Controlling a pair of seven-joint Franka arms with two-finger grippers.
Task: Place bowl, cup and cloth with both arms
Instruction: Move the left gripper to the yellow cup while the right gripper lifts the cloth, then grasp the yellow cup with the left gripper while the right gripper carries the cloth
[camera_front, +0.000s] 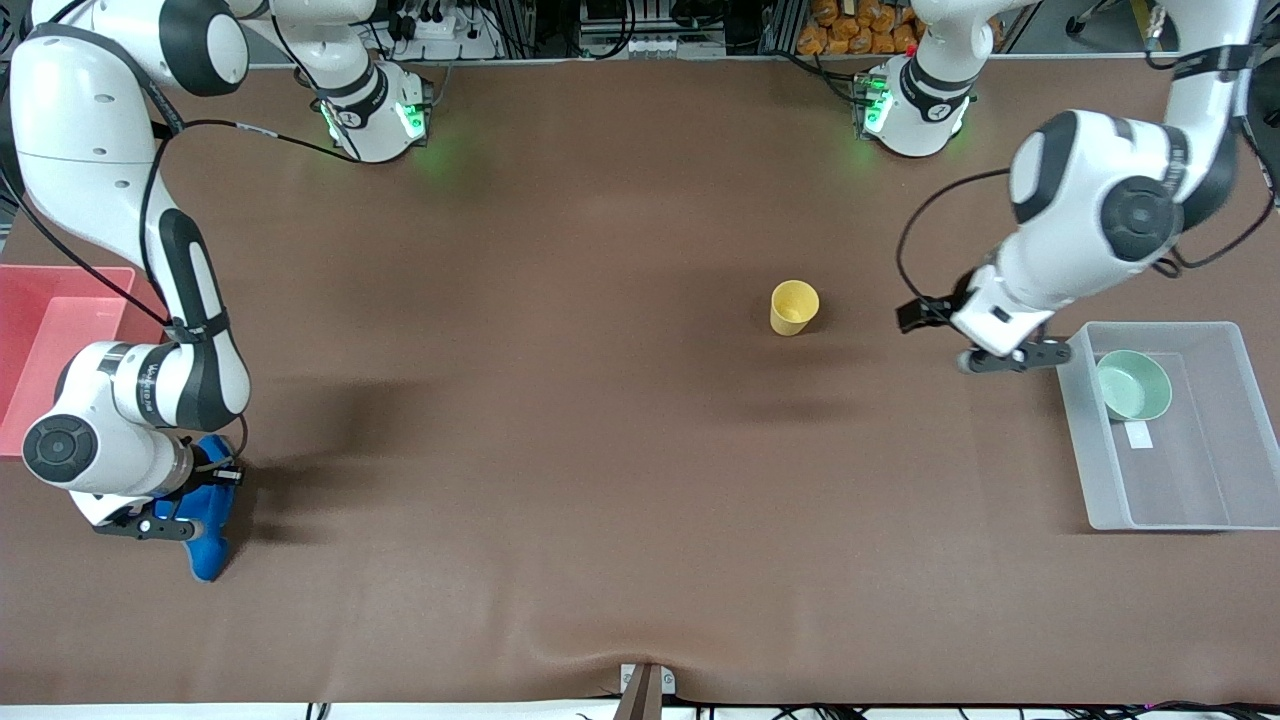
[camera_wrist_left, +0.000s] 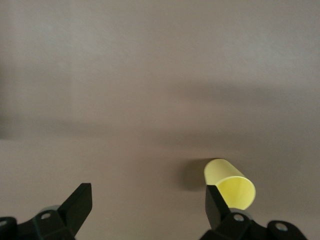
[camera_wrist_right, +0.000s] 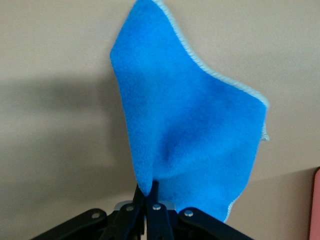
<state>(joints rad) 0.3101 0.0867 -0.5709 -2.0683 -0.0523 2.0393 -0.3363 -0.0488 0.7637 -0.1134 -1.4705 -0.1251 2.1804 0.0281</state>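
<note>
Cloth (camera_wrist_right: 190, 145) (blue) — clamped in right jaws.

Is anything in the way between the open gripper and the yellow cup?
Nothing visible. The left gripper hangs open beside the clear bin, and only bare brown table lies between it and the upright cup.

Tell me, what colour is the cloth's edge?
Pale grey-white stitching on the bright blue cloth; the right wrist view shows it best.

High front camera overlooks table (camera_front: 600, 450); wrist cameras look down close.
</note>
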